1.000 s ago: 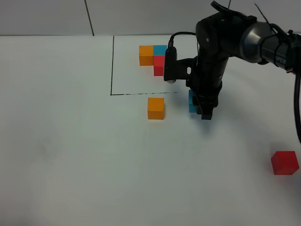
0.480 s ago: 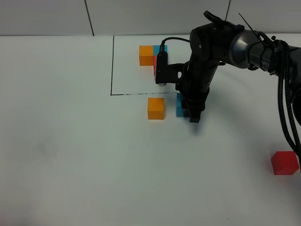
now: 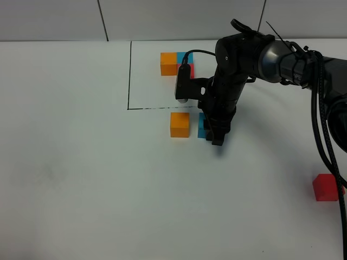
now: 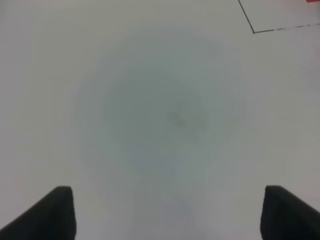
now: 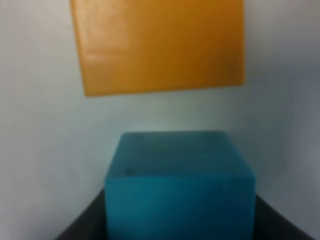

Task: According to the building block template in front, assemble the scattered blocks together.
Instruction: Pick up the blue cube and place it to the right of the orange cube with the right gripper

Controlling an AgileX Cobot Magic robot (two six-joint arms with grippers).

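The template [image 3: 177, 64] of orange, blue and red cubes sits inside the black drawn rectangle at the back. A loose orange cube [image 3: 179, 124] lies just in front of the frame line. My right gripper [image 3: 214, 132] is shut on the teal-blue cube [image 3: 202, 125], holding it right beside the orange cube with a small gap. The right wrist view shows the blue cube [image 5: 179, 182] between the jaws and the orange cube [image 5: 157, 45] ahead. The loose red cube [image 3: 327, 187] lies far right. My left gripper [image 4: 167, 212] is open over bare table, out of the exterior view.
The white table [image 3: 81, 179] carries the black frame line [image 3: 130, 76]. The frame's corner also shows in the left wrist view [image 4: 253, 31]. The right arm's cables [image 3: 325, 135] hang at the right edge.
My right gripper has carried the teal-blue cube leftward, closing most of the gap to the orange cube. The orange and red cubes have not moved.
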